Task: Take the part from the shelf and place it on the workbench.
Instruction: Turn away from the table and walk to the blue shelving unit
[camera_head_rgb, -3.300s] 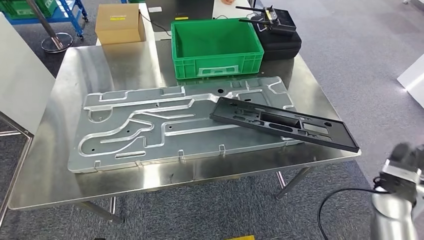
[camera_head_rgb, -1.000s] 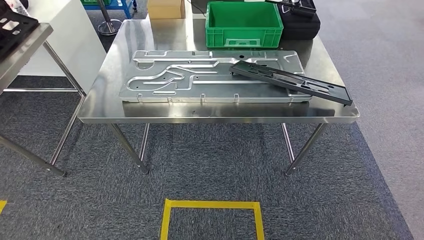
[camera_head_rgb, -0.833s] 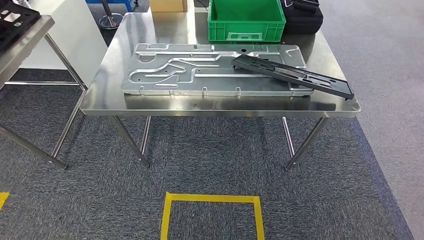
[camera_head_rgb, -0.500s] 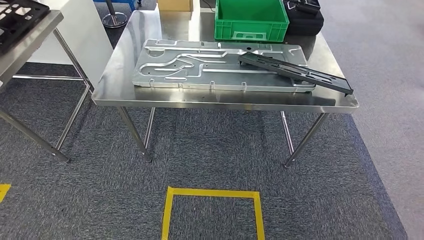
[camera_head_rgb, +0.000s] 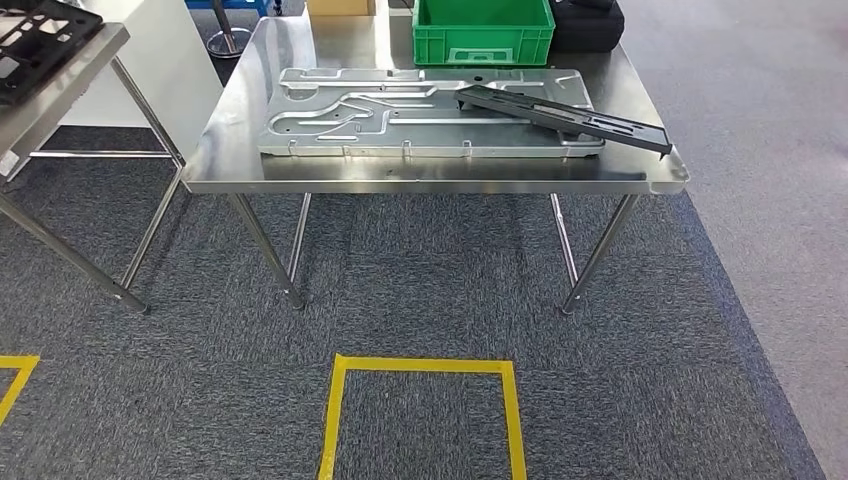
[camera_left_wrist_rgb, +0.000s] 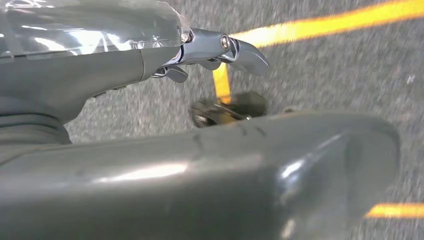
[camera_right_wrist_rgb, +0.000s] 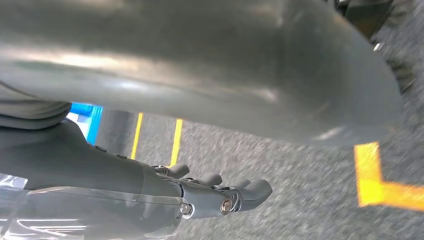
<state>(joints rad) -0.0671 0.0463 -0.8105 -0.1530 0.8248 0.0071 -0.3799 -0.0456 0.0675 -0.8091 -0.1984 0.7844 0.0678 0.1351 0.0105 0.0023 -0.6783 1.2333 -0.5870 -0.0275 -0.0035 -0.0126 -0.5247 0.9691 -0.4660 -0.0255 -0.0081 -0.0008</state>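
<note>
A long black part (camera_head_rgb: 565, 112) lies slanted across a large grey metal plate (camera_head_rgb: 380, 120) on the steel workbench (camera_head_rgb: 430, 182), its right end near the bench's right edge. Another black part (camera_head_rgb: 35, 35) rests on the steel shelf (camera_head_rgb: 70, 62) at the far left. I stand a few steps back from the bench. My left hand (camera_left_wrist_rgb: 150, 160) hangs over the carpet with its fingers (camera_left_wrist_rgb: 235, 47) apart from the thumb and nothing in it. My right hand (camera_right_wrist_rgb: 150, 60) hangs the same way, its fingers (camera_right_wrist_rgb: 235, 195) empty.
A green bin (camera_head_rgb: 483, 30), a black case (camera_head_rgb: 585, 20) and a cardboard box (camera_head_rgb: 345, 6) stand at the bench's far side. A white panel (camera_head_rgb: 165, 50) stands between shelf and bench. A yellow tape square (camera_head_rgb: 420, 367) marks the carpet in front of me.
The camera has backed away from the workbench, so the whole table and the floor tape have come into view. My right arm has dropped out of the head view. The black part has not moved.
</note>
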